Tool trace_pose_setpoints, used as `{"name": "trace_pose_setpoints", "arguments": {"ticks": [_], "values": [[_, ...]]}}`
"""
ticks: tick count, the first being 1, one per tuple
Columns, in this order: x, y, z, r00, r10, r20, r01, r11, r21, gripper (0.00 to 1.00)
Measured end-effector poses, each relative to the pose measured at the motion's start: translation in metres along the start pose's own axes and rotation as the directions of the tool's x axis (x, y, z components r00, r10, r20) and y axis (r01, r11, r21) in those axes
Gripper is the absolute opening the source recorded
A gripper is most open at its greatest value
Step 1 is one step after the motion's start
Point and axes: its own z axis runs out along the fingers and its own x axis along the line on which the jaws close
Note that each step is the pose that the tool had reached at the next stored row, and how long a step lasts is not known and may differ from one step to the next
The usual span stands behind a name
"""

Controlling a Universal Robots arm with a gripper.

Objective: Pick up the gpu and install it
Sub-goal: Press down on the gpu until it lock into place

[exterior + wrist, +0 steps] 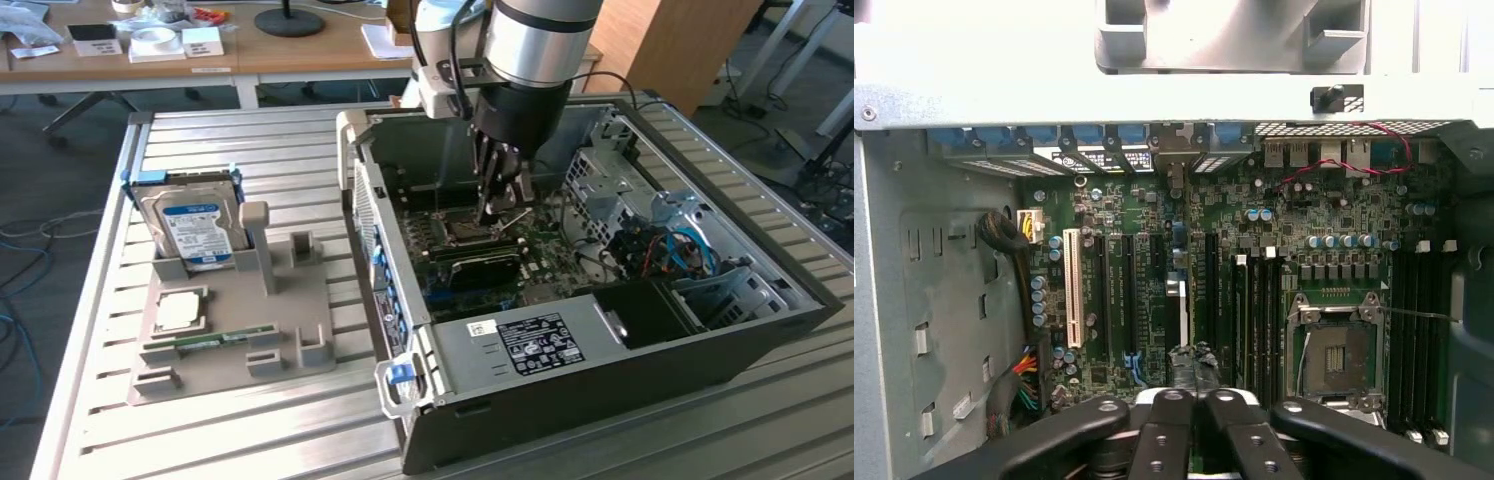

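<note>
My gripper [499, 208] reaches down into the open computer case [747, 335], low over the motherboard [1254, 240]. In the wrist view its black fingertips [1184, 362] are drawn together. Just past them the gpu [1174, 290] stands edge-on among the expansion slots as a thin strip running toward the case's rear wall. The tips sit at or just over the near end of the card's edge. I cannot tell whether they touch or pinch it.
Beside the case, at the exterior view's left, a grey parts tray [227, 375] holds a hard drive [194, 225], a CPU [180, 310] and a RAM stick [220, 340]. The empty CPU socket [1334, 355] lies near the gripper. Drive cages and cables [667, 245] crowd the case's right side.
</note>
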Motion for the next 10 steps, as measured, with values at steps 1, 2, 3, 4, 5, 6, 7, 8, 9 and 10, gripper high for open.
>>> {"name": "trace_pose_setpoints", "arguments": {"ticks": [1,2,3,4,5,6,7,8,9,10], "values": [[0.0,0.0,0.0,1.0,0.0,0.0,0.0,1.0,-0.0001,0.15],[0.0,0.0,0.0,1.0,0.0,0.0,0.0,1.0,0.0,0.11],[0.0,0.0,0.0,1.0,0.0,0.0,0.0,1.0,0.0,0.11],[0.0,0.0,0.0,1.0,0.0,0.0,0.0,1.0,0.0,0.11],[0.0,0.0,0.0,1.0,0.0,0.0,0.0,1.0,0.0,0.11],[0.0,0.0,0.0,1.0,0.0,0.0,0.0,1.0,0.0,0.11],[0.0,0.0,0.0,1.0,0.0,0.0,0.0,1.0,0.0,0.11],[0.0,0.0,0.0,1.0,0.0,0.0,0.0,1.0,0.0,0.11],[0.0,0.0,0.0001,1.0,0.0,-0.0001,0.0,1.0,-0.0001,0.11],[0.0,0.0,0.0007,1.0,0.0,0.0001,0.0,1.0,0.0,0.11]]}}
